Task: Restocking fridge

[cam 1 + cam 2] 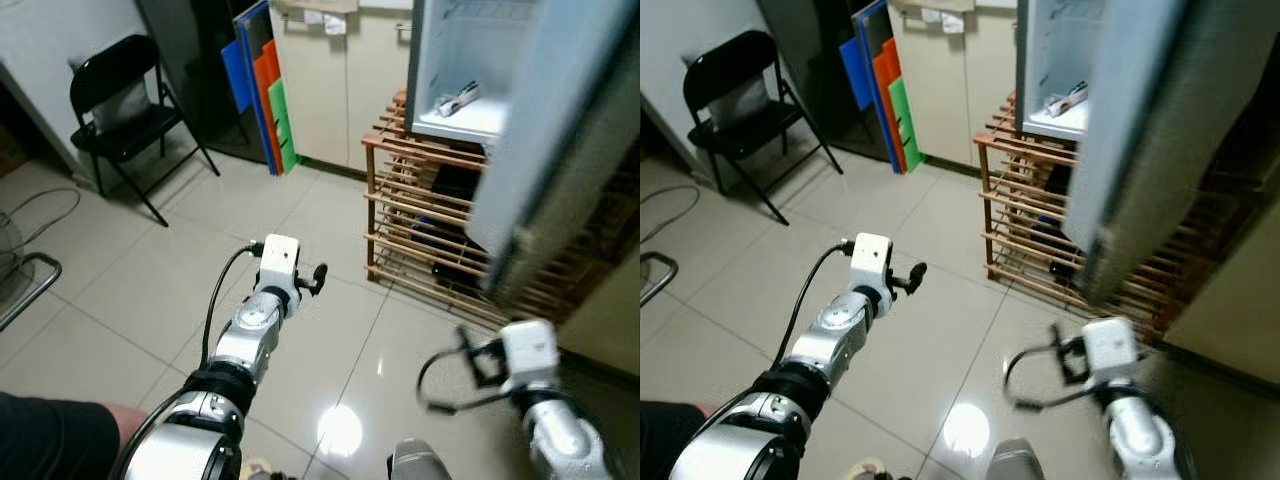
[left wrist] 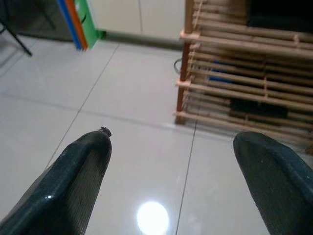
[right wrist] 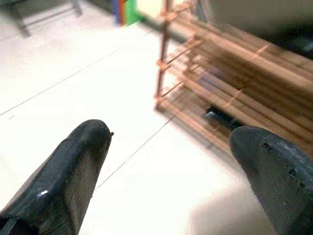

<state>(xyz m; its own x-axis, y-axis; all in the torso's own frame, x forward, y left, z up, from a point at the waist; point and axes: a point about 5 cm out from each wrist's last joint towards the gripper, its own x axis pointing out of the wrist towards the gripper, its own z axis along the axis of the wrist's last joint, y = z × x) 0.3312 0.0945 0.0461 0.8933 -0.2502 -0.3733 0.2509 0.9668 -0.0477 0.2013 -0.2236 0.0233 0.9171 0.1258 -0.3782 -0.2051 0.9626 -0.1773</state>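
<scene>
A small white fridge (image 1: pixel 455 50) stands on a wooden slat rack (image 1: pixel 420 215), and its door (image 1: pixel 560 150) swings wide open toward me. On its lower shelf lies one small packet (image 1: pixel 460 98). Both my arms reach forward over the tiled floor, short of the rack. My left gripper (image 2: pixel 173 161) is open with nothing between its fingers (image 2: pixel 78 176), and it looks at the rack's near corner post. My right gripper (image 3: pixel 171 161) is open too and holds nothing. It sits below the open door, with its wrist (image 1: pixel 530 345) blurred.
A black folding chair (image 1: pixel 125 100) stands at the back left. Blue, orange and green boards (image 1: pixel 265 90) lean against beige cabinets (image 1: pixel 335 80). A cable (image 1: pixel 40 205) and a metal tube frame (image 1: pixel 30 290) lie at the far left. Glossy tile floor (image 1: pixel 330 330) spreads between me and the rack.
</scene>
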